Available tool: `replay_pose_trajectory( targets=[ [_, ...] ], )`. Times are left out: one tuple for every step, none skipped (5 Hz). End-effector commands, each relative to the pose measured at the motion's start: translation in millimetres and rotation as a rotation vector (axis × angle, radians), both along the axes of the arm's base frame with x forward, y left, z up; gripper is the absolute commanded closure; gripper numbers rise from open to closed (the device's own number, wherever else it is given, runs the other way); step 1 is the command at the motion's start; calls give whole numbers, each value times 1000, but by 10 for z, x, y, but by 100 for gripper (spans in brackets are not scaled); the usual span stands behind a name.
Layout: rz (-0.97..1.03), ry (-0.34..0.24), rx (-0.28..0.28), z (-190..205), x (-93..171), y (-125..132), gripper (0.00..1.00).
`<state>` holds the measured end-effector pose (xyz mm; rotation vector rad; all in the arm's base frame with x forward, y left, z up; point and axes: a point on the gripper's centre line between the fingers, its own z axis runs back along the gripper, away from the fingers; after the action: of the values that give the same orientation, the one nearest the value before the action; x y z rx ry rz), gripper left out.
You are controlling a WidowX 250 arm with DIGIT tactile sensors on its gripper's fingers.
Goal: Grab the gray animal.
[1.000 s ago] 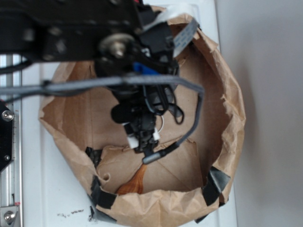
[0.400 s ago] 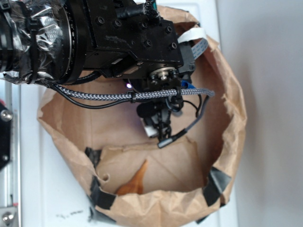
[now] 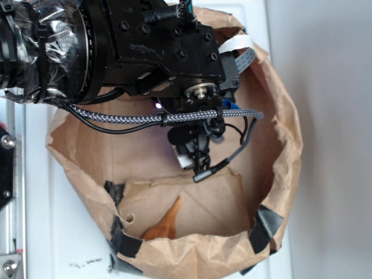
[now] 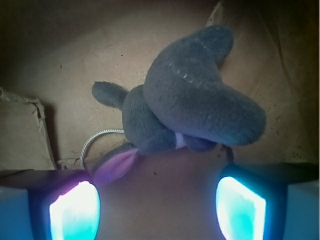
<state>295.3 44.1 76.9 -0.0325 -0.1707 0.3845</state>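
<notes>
The gray animal (image 4: 192, 100) is a dark-gray plush lying on brown paper, filling the upper middle of the wrist view. Its pink inner ear (image 4: 117, 165) and thin white ring loop (image 4: 95, 140) point toward my left finger. My gripper (image 4: 157, 192) is open, its two glowing pads (image 4: 75, 210) wide apart at the bottom edge. The toy lies just beyond the fingertips, and only bare paper shows between them. In the exterior view the gripper (image 3: 195, 160) hangs inside the paper bag, and the arm hides the animal.
A crumpled brown paper bag (image 3: 285, 133) with a rolled rim and black tape patches (image 3: 264, 226) rings the workspace. An orange-brown pointed object (image 3: 165, 224) lies at the bag's near side. A braided cable (image 3: 174, 118) crosses under the arm. A cardboard flap (image 4: 22, 130) sits to the left.
Since one second ago the arm has swung right and away from the orange-brown object, with its wrist now over the bag's middle. Nothing has moved in the last half second.
</notes>
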Motion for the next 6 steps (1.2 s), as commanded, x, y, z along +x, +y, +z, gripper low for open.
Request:
replay_pose_trajectory(
  targets=[
    [183, -182, 49, 14, -53, 158, 0],
    [275, -220, 7, -12, -144, 71, 0],
    [305, -190, 3, -20, -56, 62, 0],
    [330, -181, -2, -1, 24, 74, 0],
    [364, -157, -65, 197, 96, 136, 0],
    [403, -181, -101, 343, 213, 147, 0]
  ],
)
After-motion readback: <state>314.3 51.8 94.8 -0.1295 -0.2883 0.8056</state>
